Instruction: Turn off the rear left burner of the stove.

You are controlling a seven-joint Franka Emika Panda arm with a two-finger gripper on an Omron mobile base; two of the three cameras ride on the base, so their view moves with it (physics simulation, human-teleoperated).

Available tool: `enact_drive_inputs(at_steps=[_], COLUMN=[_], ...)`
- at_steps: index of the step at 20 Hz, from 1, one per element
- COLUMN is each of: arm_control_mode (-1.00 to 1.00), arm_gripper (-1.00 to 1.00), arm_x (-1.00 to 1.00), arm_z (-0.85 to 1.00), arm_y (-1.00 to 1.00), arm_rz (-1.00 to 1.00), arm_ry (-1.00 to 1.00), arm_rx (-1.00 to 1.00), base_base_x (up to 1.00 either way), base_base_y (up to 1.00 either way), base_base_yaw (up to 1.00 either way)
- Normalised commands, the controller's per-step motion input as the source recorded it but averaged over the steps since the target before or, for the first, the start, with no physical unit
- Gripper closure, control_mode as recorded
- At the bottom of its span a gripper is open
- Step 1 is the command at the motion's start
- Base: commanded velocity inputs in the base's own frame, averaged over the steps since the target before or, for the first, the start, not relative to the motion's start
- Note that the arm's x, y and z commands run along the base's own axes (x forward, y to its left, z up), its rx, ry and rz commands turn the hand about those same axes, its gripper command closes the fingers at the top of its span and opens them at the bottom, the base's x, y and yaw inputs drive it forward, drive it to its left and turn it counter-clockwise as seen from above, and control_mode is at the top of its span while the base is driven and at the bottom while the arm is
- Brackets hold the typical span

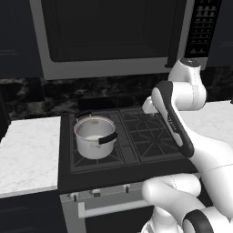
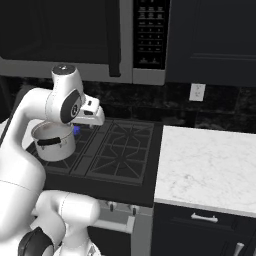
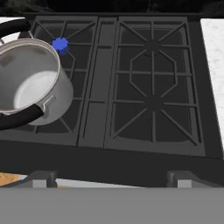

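The stove [image 1: 136, 170] is a black gas cooktop with crossed grates. Its rear left burner [image 3: 72, 33] shows a small blue flame [image 3: 60, 44] just behind the steel pot [image 3: 30, 83]. That flame [image 2: 76, 131] also glows beside the pot [image 2: 52, 141] in the right base view. The pot [image 1: 94, 135] stands on the front left grate, in front of the rear left burner [image 1: 98, 114]. My gripper [image 3: 111, 179] hovers above the stove, open, with nothing between its widely spaced fingertips [image 3: 41, 178]. Small knobs [image 1: 95, 192] line the steel front above a bar handle [image 1: 113, 207].
A steel-framed microwave [image 1: 113, 68] hangs over the cooktop. White marble counters flank the stove on the left [image 1: 27, 154] and on the right [image 2: 210, 165]. My own arm [image 1: 182, 132] crosses above the right-hand burners [image 3: 153, 74]. More knobs [image 2: 132, 209] show in the right base view.
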Motion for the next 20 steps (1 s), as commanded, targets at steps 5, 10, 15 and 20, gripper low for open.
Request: enact_drive_inputs(at_steps=[5,10,15,20], arm_control_mode=[1.0,-1.0,-1.0,-1.0], arm_gripper=[-1.0,-1.0,-1.0,-1.0], arm_x=[0.0,-0.38,-0.4,-0.43], arm_z=[0.0,-0.36,-0.55,-0.56], arm_y=[0.0,0.81,1.0,1.0], arm_rz=[0.0,0.02,0.07,0.09], arm_ry=[0.0,-0.01,-0.05,0.0], arm_rx=[0.0,-0.17,-0.36,-0.27], base_base_x=[-0.03,0.0,0.0,0.0], base_base_y=[0.0,0.0,0.0,0.0], base_base_yaw=[0.0,0.0,0.0,0.0])
